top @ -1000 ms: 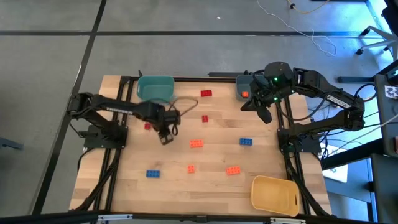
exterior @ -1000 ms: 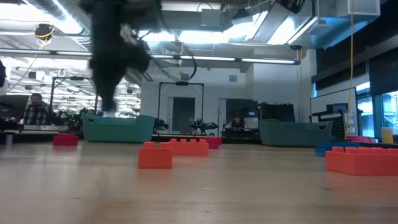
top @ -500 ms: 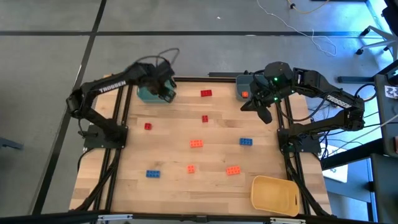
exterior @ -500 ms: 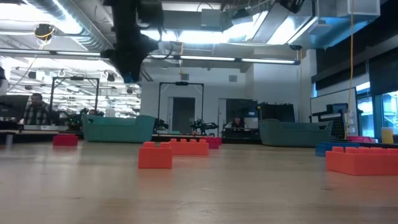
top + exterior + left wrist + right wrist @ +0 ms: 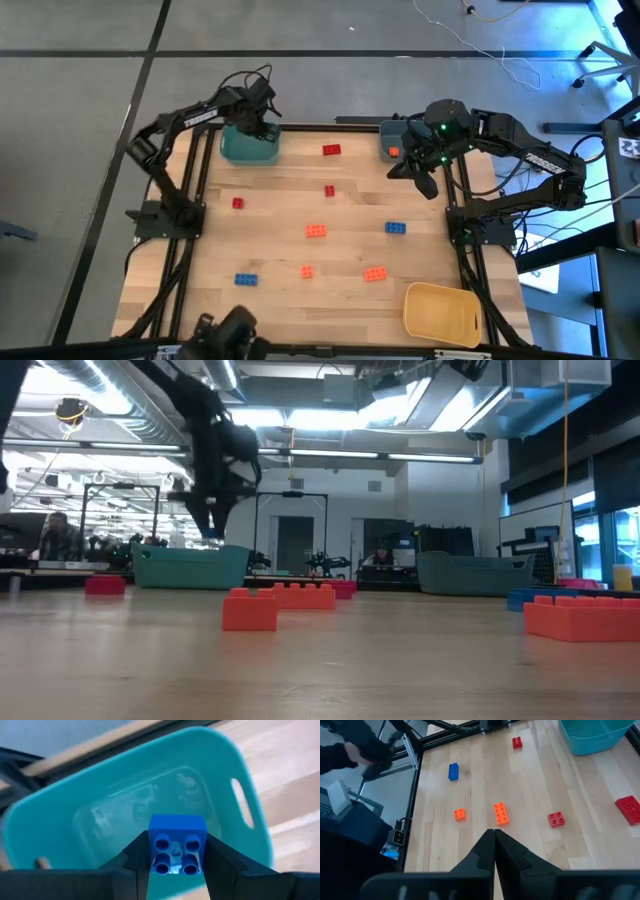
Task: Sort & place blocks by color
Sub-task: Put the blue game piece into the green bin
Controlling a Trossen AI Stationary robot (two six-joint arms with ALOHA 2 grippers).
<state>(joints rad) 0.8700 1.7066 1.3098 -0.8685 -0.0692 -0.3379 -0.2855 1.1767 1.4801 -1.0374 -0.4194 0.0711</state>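
Observation:
My left gripper [image 5: 256, 122] hangs over the teal bin [image 5: 250, 148] at the table's far left, shut on a square blue brick [image 5: 177, 845]. In the low view this gripper [image 5: 212, 530] is just above the bin [image 5: 190, 567]. My right gripper [image 5: 426, 184] is shut and empty, raised beside the grey-blue bin [image 5: 390, 132] at the far right; its own view shows the fingers [image 5: 494, 838] closed. Red [image 5: 331, 150], orange [image 5: 316, 230] and blue [image 5: 396, 228] bricks lie flat on the wooden table [image 5: 280, 300]. My left gripper pinches the blue brick by two opposite side walls [image 5: 151, 851] between its two fingers [image 5: 134, 862]. The fingers come from above, pointing steeply down. The brick sits level with its four studs up, lifted clear above the inside of the teal bin [image 5: 115, 820].
More bricks are scattered: red [image 5: 237, 203] [image 5: 329, 190], orange [image 5: 306, 270] [image 5: 375, 273], blue [image 5: 246, 279]. An orange piece [image 5: 395, 152] shows in the grey-blue bin. A yellow bin [image 5: 440, 312] stands at the near right. A dark shape [image 5: 230, 335] sits at the near edge.
My left gripper has swung from the table's left middle toward the far edge and now hangs over the teal bin. It rolled about its own axis on the way and stayed shut.

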